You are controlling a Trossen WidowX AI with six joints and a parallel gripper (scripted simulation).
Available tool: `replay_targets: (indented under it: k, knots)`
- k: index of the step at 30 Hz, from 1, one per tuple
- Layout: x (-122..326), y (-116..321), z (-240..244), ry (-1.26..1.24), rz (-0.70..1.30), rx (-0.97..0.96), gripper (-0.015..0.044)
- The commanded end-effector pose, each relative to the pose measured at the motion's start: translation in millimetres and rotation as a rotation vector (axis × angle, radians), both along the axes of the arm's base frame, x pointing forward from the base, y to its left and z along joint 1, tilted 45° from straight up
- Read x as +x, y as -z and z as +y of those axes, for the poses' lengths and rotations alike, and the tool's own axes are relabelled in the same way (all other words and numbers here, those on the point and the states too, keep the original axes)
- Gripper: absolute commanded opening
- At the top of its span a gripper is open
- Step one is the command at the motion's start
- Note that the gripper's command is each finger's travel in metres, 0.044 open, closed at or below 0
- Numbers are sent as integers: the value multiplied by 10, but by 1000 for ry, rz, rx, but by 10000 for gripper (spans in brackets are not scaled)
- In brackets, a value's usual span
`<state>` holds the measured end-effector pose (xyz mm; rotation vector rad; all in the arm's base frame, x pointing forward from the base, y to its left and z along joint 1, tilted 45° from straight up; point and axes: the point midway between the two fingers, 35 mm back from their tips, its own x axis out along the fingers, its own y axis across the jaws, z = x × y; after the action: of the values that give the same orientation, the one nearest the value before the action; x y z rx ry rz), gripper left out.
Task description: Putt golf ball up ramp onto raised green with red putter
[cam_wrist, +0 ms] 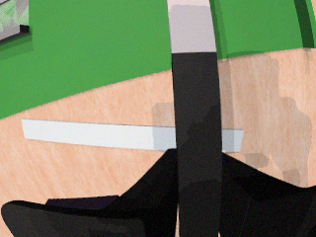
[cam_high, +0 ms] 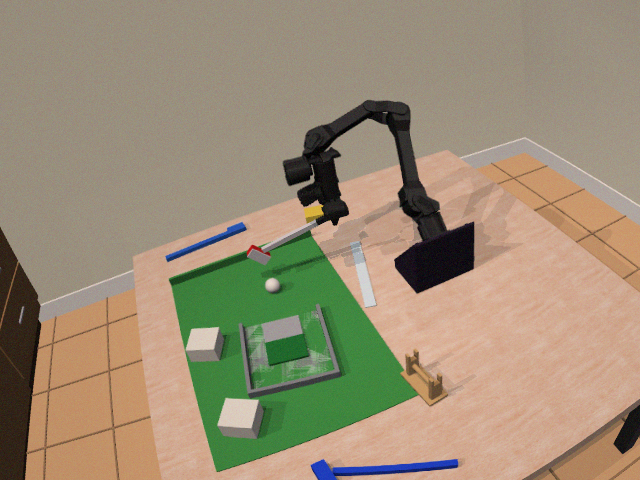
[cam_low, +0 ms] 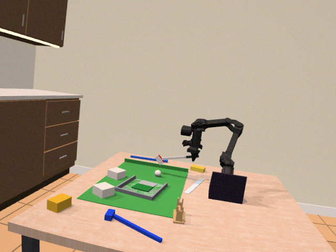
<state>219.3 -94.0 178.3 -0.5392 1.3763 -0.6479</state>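
My gripper (cam_high: pixel 329 217) (cam_low: pixel 193 156) (cam_wrist: pixel 189 156) is shut on the dark grip of the red putter (cam_high: pixel 289 237) (cam_low: pixel 175 157) (cam_wrist: pixel 194 30). The shaft reaches out leftward in the top and exterior views, and the red and grey head is raised above the table near the mat's back edge. The head is hidden in the wrist view. The white golf ball (cam_high: pixel 272 285) (cam_low: pixel 157 172) rests on the green mat, apart from the head, between the back curb and the ramp. The grey ramp (cam_high: pixel 282 328) (cam_low: pixel 147 182) leads to the raised green (cam_high: pixel 285 350) (cam_low: pixel 142 187) inside grey walls (cam_high: pixel 294 383).
Two white blocks (cam_high: pixel 204 343) (cam_high: pixel 240 417) stand on the mat. A wooden rack (cam_high: pixel 423 382) (cam_low: pixel 179 217) stands at its corner. A pale strip (cam_high: pixel 365 281) (cam_wrist: pixel 99 134), blue bar (cam_high: pixel 201 243), blue mallet (cam_high: pixel 395 467) (cam_low: pixel 135 227) and yellow blocks (cam_low: pixel 197 168) (cam_low: pixel 59 202) lie around it.
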Motion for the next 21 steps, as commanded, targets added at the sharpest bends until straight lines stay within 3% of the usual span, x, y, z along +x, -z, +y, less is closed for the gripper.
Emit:
replay_targets:
  k: [1,21]
  knots:
    - [5,78,-99,2,-3,-6,0]
    - [26,334,-363,2,-4,-9,0]
